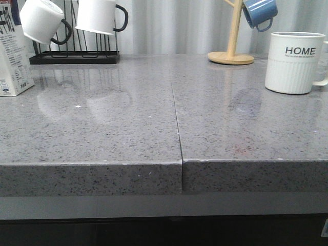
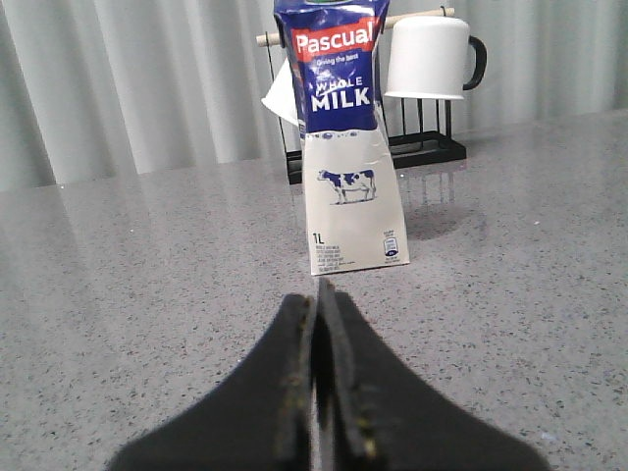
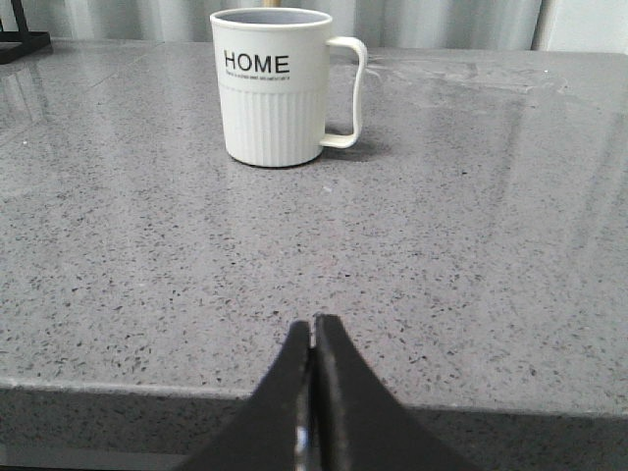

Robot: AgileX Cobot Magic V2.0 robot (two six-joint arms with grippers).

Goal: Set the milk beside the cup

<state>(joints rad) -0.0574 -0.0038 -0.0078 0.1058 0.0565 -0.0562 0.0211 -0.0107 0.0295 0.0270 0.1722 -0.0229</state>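
The milk carton [image 1: 13, 56], white with a dark blue top, stands upright at the far left edge of the front view, partly cut off. In the left wrist view the milk [image 2: 345, 147] stands straight ahead of my left gripper [image 2: 317, 299], which is shut, empty and a short way from it. The white ribbed "HOME" cup [image 1: 293, 62] stands at the back right. In the right wrist view the cup [image 3: 276, 86] is well ahead of my right gripper [image 3: 313, 329], which is shut and empty over the counter's front edge. Neither gripper shows in the front view.
A black rack [image 1: 75, 56] with two white black-handled mugs [image 1: 100, 15] stands behind the milk. A wooden mug tree [image 1: 231, 51] holds a small blue mug [image 1: 260, 12] beside the cup. The grey speckled counter [image 1: 174, 128] has a seam down its middle.
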